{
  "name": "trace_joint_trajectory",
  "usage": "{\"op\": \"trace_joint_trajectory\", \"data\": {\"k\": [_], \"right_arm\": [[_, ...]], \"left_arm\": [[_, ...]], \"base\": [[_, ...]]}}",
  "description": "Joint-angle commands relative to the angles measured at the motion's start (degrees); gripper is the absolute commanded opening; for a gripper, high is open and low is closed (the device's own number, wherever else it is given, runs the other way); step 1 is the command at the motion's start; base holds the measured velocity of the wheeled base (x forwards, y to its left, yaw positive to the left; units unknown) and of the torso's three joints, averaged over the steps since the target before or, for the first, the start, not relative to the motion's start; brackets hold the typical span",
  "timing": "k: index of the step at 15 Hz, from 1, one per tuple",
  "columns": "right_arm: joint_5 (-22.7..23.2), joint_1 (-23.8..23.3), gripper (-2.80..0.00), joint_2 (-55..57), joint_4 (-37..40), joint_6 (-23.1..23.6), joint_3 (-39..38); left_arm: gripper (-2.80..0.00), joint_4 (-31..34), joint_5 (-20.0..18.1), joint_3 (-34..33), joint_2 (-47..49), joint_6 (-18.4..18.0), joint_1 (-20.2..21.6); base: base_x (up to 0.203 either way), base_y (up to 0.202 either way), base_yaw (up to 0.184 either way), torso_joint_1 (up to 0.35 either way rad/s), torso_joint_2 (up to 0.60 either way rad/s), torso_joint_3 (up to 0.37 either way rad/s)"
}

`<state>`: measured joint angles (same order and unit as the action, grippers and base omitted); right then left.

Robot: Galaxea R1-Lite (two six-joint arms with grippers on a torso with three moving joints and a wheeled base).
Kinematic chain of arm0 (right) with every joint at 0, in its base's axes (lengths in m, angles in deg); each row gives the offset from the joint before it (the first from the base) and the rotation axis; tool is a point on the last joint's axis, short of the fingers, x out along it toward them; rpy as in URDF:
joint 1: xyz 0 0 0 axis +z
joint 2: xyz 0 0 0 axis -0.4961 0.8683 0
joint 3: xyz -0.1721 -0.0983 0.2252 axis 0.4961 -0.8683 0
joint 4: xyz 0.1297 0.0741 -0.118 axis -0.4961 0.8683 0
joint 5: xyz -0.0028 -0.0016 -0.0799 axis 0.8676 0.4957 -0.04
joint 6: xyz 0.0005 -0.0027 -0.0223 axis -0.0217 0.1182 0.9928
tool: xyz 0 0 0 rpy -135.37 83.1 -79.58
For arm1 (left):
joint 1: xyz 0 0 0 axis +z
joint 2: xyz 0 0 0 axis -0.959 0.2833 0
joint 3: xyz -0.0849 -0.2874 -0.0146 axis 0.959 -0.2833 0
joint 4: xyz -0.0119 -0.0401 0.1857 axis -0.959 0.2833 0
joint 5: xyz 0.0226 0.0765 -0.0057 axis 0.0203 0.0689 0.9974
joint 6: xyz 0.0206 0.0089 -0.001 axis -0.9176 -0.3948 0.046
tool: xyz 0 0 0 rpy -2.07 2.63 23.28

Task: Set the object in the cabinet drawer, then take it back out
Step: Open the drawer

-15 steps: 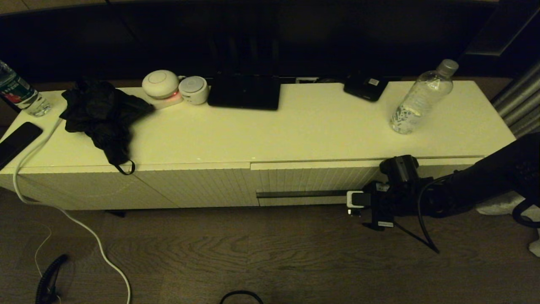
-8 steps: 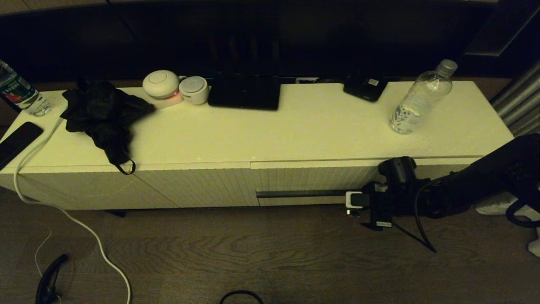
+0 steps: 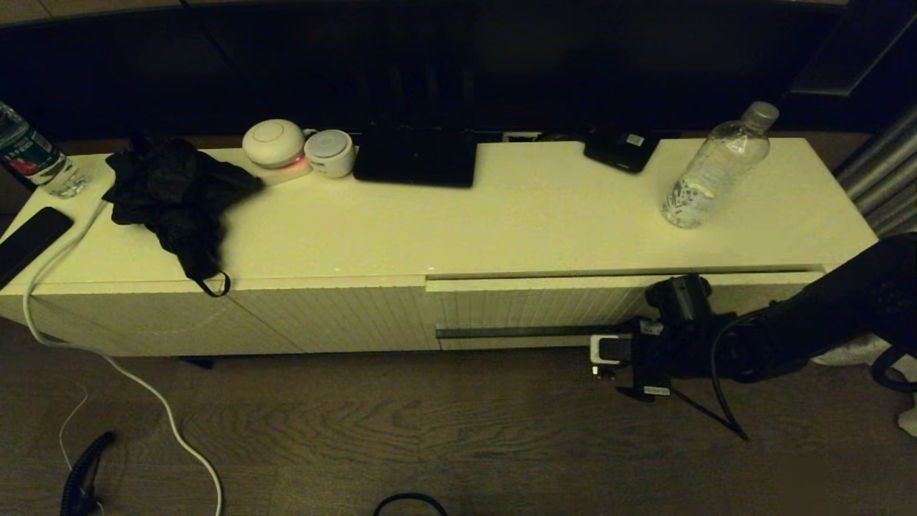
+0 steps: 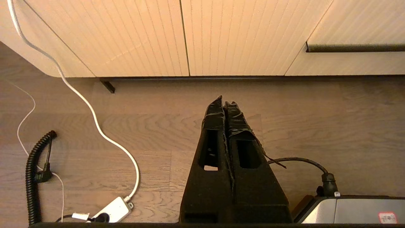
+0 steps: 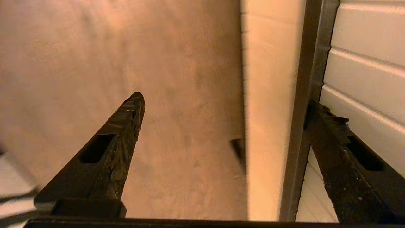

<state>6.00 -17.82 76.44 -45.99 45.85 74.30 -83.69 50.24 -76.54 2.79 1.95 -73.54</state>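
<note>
From my seat the head view cut off the green-and-red labelled bottle and the phone at the left edge, and my right arm ran out of the right edge. The right gripper hid the drawer handle's right end. My right wrist view was blurred, so the floor was just smear.

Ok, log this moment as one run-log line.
phase: opening drawer | right tool: open, one finger behind handle | left tool: shut, parked above floor | bottle: upright on cabinet top
</note>
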Motion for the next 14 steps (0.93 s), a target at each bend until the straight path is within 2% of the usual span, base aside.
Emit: {"op": "trace_joint_trajectory", "data": {"k": [1,4,11,14], "right_arm": [[0.07,0.52,0.0,-1.14,0.33,0.38,-2.62],[0.07,0.83,0.0,-3.31,0.35,0.29,-5.89],[0.51,1.77,0.0,-12.73,0.33,-0.78,-18.91],[0.49,3.22,0.0,-17.9,0.49,-5.05,-22.83]], "left_arm": [[-2.8,-0.02,0.04,-0.09,-0.09,0.03,0.0],[-2.8,-0.02,0.04,-0.09,-0.09,0.03,0.0],[-2.8,-0.02,0.04,-0.09,-0.09,0.03,0.0],[-2.8,-0.02,0.04,0.0,-0.09,0.03,0.0]], "base": [[0.0,0.0,0.0,0.0,0.0,0.0],[0.0,0.0,0.0,0.0,0.0,0.0],[0.0,0.0,0.0,0.0,0.0,0.0],[0.0,0.0,0.0,0.0,0.0,0.0]]}}
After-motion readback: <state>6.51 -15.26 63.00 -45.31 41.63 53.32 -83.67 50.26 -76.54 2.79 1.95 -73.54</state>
